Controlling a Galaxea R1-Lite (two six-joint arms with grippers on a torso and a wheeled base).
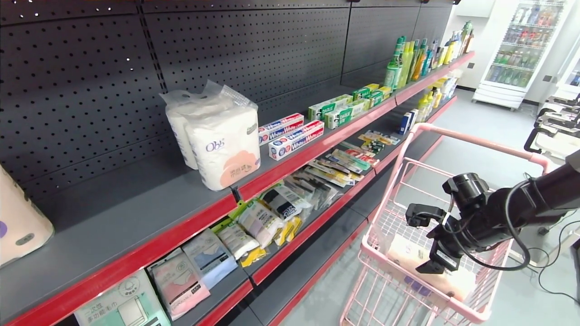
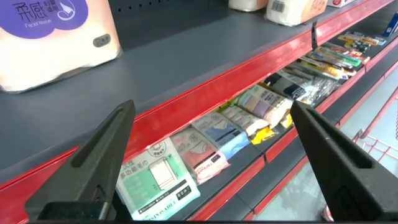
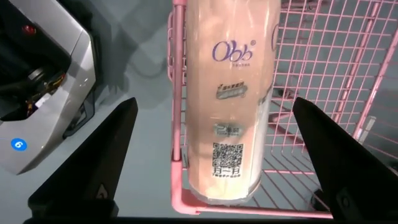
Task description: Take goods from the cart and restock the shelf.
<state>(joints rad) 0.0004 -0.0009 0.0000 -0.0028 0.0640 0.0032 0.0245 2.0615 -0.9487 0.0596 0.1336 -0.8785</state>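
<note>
Dark pegboard backs a long grey shelf [image 1: 113, 217] with red front edges, running away toward a drinks cooler [image 1: 516, 50] at the far end of the aisle. On the top board a wrapped pack of tissue rolls [image 1: 226, 145] stands upright close to the front edge. Toothpaste boxes [image 1: 294, 136] lie just beyond it along the same edge. Another tissue pack [image 1: 18, 222] stands at the near end of that board, well apart from the first. The board below carries flat packets [image 1: 253, 222] laid in a row behind its red edge.

A pink cart [image 1: 476, 140] stands beside the shelf. The peach tissue pack in the cart [image 3: 230, 93] lies on its side, against one side wall and reaching a corner of the basket.

The right gripper [image 3: 212, 102] hangs above that pack with its jaws wide apart, one finger on each side, gripping nothing. The left gripper [image 2: 211, 106] is off the front edge of the top board, facing the shelf, its jaws also spread wide with nothing between them.
</note>
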